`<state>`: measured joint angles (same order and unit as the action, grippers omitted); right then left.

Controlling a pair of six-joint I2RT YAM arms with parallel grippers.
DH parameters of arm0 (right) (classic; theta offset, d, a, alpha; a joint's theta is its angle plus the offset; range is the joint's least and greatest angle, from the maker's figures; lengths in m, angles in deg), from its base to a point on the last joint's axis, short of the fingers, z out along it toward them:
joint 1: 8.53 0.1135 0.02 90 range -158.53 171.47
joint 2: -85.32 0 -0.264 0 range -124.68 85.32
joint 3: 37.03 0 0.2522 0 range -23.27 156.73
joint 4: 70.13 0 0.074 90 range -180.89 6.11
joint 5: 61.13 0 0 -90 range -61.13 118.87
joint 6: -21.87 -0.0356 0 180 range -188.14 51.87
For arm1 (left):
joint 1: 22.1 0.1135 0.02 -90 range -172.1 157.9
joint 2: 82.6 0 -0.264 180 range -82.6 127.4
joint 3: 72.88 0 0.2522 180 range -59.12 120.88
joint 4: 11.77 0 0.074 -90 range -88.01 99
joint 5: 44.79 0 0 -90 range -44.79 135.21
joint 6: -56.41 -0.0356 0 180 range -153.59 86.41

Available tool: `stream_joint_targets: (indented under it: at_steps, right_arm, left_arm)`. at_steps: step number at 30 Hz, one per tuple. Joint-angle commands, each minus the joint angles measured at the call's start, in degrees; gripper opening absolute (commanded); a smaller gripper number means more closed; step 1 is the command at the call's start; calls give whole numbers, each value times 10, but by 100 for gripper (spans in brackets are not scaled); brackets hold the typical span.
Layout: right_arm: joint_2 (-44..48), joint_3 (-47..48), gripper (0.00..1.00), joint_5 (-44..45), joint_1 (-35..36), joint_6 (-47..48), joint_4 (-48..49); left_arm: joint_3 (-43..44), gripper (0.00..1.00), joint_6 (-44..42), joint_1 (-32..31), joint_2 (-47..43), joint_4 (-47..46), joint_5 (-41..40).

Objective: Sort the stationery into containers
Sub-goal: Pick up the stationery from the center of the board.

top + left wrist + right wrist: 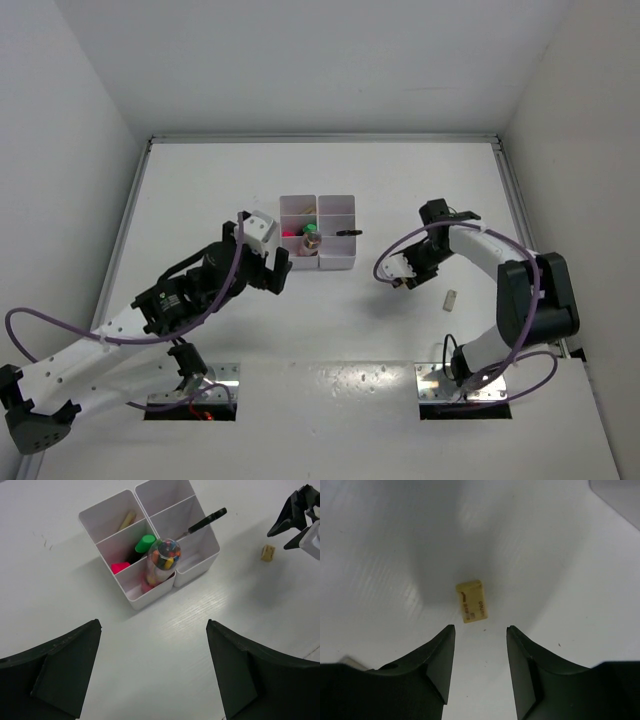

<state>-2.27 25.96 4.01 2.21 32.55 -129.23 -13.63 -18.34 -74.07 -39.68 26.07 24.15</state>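
The white organizer tray [340, 262] [197, 565] stands mid-table. It holds a green-capped highlighter [145, 543], a pink end [120, 567], a yellowish piece [128, 520], a clear tube of coloured bits [164, 560] and a black-handled item [204, 521] leaning out to the right. A beige eraser [471, 601] [450, 299] [268, 553] lies on the table. My right gripper [480, 630] [402, 279] is open and empty, with the eraser just beyond its fingertips. My left gripper [154, 625] [278, 270] is open and empty, short of the tray's near left corner.
White walls close the table at the back and both sides, with a raised rim [320, 138] along the far edge. Two metal base plates [460, 385] sit at the near edge. The right arm's purple cable [385, 262] loops toward the tray.
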Motion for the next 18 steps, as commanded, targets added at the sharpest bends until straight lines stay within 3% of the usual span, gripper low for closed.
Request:
stream_joint_targets:
  at_steps: [1, 18]
  right_arm:
    - [-24, 16, 46, 10, 4, 57, 21]
    - [-77, -7, 46, 48, 33, 72, 28]
  left_arm:
    - [-3, 92, -7, 10, -9, -28, -2]
    - [-8, 92, -13, 26, -4, -33, 9]
